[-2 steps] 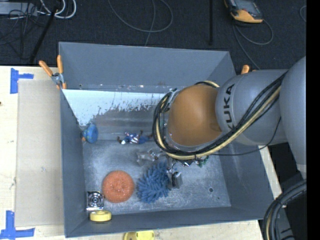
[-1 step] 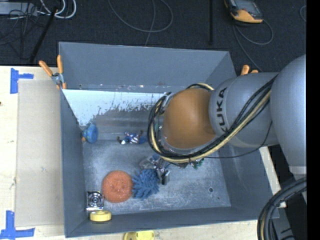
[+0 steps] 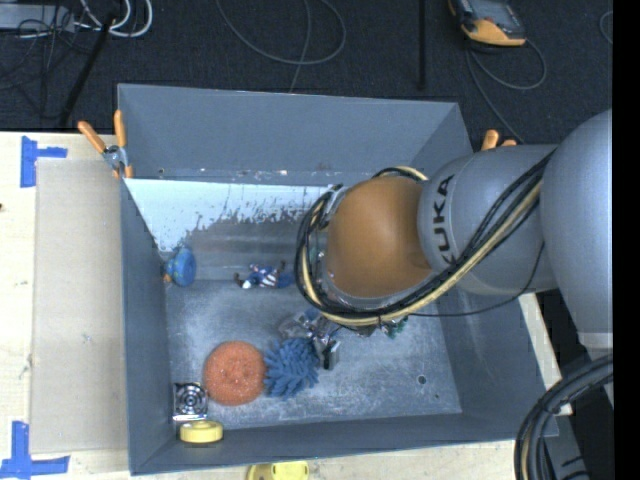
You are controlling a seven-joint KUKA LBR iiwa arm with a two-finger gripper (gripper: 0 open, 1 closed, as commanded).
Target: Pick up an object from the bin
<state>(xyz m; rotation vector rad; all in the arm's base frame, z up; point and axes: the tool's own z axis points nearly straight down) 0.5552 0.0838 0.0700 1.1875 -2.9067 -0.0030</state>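
My pincer (image 3: 316,342) sits at the blue frilly thing (image 3: 289,370), beside the orange pad (image 3: 234,373); I cannot tell its opening.

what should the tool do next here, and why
Probably shift the tool a little toward the bin's near left and lower it. It hangs at the upper right edge of the blue frilly thing, not centred over it. The orange round pad lies close against that thing's left side, so a small shift seems safer than a large one.
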